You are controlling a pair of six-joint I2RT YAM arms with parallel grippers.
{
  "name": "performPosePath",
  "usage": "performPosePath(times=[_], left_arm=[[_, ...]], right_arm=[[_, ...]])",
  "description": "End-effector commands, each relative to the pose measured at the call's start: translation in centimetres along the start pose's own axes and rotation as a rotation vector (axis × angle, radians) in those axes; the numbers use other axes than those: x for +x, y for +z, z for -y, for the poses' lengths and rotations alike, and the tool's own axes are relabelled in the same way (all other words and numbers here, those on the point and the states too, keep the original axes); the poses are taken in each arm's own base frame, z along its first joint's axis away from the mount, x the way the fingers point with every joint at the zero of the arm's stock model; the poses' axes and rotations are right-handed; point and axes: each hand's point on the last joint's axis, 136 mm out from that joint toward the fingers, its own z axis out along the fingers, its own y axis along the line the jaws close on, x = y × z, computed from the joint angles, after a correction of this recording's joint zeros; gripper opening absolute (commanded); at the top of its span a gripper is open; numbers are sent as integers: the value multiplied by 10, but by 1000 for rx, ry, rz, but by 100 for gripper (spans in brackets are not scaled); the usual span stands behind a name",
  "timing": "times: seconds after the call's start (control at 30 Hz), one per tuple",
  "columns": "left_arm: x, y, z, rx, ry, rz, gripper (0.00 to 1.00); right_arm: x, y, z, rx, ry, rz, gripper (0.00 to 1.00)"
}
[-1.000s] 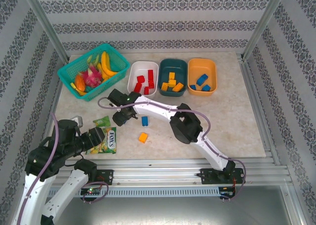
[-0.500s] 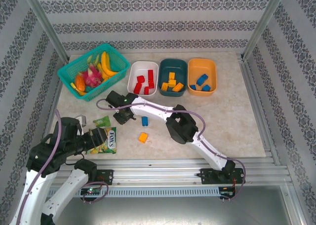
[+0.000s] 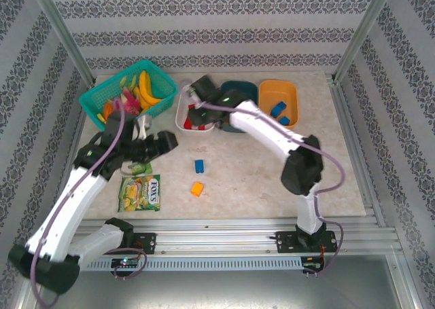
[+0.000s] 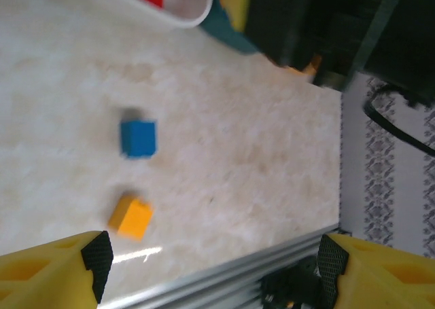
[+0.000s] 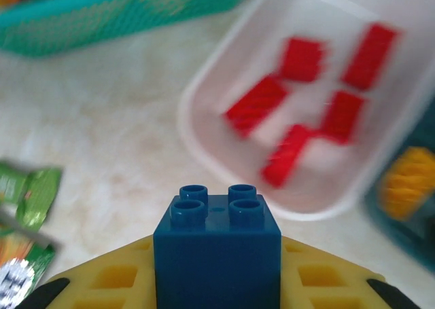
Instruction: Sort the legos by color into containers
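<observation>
1. Right pincer (image 5: 217,285): clenched on a dark blue brick (image 5: 217,244), a glossy cube with four round studs. Its ribbed yellow pads (image 5: 112,282) are cut off at the frame's lower edge.
2. Just ahead, slightly right: white tub (image 5: 204,142), smooth with rounded corners, holding five red bricks (image 5: 257,105), blurred.
3. Further right: dark teal tub (image 5: 408,234), cut off; its orange-yellow contents are indistinct.
4. Ahead-left: teal lattice basket (image 5: 102,17). Near left: crinkled green packet (image 5: 27,193), partly cropped.
5. Left pincer (image 4: 215,258): released, jaws wide, nothing between them. Ahead on the mottled beige table (image 4: 238,153) lie an orange-yellow brick (image 4: 131,217) and, beyond it, a blue brick (image 4: 138,138), apart; their studs are not discernible.
</observation>
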Motion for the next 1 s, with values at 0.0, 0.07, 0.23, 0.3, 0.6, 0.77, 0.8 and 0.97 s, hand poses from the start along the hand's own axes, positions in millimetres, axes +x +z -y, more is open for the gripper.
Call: performPosePath(times=[0.0,0.07,0.23,0.3,0.6,0.77,0.8,0.97], left_arm=[[-40,17,63,181,74,74,82],[-48,43,77,189,90,54,82],[-52,109,109,205,132,-15,82],[-55,134,117,205,139,-34,82],[-78,207,143,210,180,-79,82],[-86,236,153,211,200,-96,82],[-87,241,153,208,202,-100,82],[-90,259,149,186,202,-115,82]], right_arm=[[5,-11,68,45,190,-1,22],[5,-19,110,80,283,11,22],[9,-19,209,157,506,27,22],[10,-12,243,178,583,23,22],[2,51,327,212,721,-14,22],[5,77,347,221,762,-45,23],[7,81,350,217,773,-50,24],[17,94,357,203,815,-79,30]])
